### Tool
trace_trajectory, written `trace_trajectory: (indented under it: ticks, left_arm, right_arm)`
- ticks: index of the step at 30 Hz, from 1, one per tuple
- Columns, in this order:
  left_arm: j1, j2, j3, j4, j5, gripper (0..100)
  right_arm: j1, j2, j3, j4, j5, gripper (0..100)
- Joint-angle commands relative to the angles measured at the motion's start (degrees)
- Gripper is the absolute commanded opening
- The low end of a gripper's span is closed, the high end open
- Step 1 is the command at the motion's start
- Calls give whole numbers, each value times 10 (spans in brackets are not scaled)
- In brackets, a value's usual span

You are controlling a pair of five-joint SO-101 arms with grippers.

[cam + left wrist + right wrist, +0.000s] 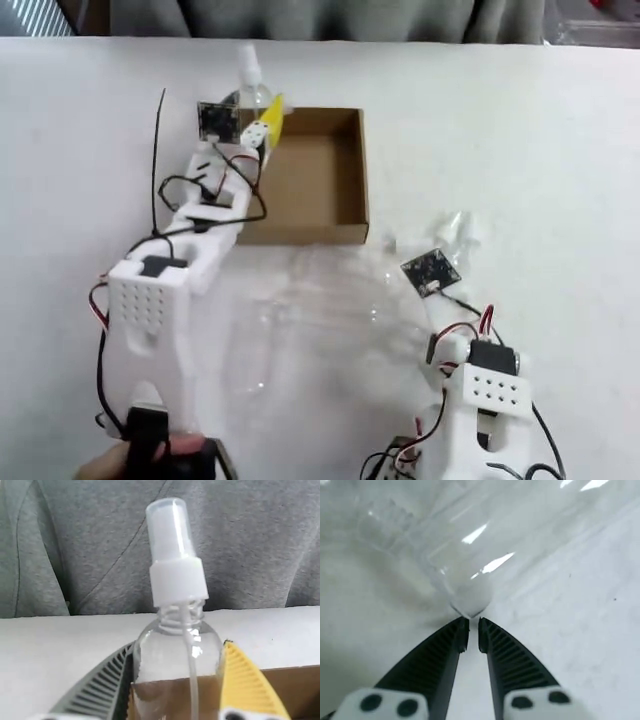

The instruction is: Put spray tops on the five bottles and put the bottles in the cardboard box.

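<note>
One bottle point(248, 92) looks capped. In the high view the left gripper point(256, 112) holds it at the far left corner of the cardboard box point(352, 215), whose floor looks bare. Other clear bottles point(330, 290) lie on the bench point(540, 130) beside the box's near side, too faint to count.

In the left wrist view the grey and yellow jaws pinch that bottle. Its spray top point(175, 575) is seated, with thread showing beneath.

In the right wrist view the right gripper point(473, 632) is nearly pressed together on nothing, pointing at a lying bottle point(470, 587). I'd judge most of the work is left.

Left fingers point(250, 680) clamped, right fingers point(442, 662) together
</note>
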Motion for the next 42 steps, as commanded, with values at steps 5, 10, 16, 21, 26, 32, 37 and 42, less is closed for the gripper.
trace_trajectory:
  ticks: [5, 10, 16, 21, 26, 32, 37, 42]
  left_arm:
    - [-3, -26, 11, 18, 5, 234]
    - [-10, -58, 47, 15, 5, 234]
    - [-16, -85, 62, 18, 36, 334]
    - [-15, -94, 61, 55, 45, 404]
    - [-15, -95, 62, 43, 45, 404]
    - [-15, -148, 107, 43, 46, 404]
    - [-6, -247, 201, 45, 46, 404]
    - [-5, -349, 302, 47, 42, 404]
  right_arm:
    - [0, -7, -4, -8, 6, 24]
    - [0, -7, -4, -9, 6, 24]
    - [0, -6, -4, -9, 6, 24]
    - [0, -5, -4, -9, 6, 24]
    - [0, -2, -4, -15, 6, 24]
    - [0, -2, -4, -15, 6, 24]
    - [0, -2, -4, -16, 6, 24]
    - [-13, -2, -3, -16, 6, 24]
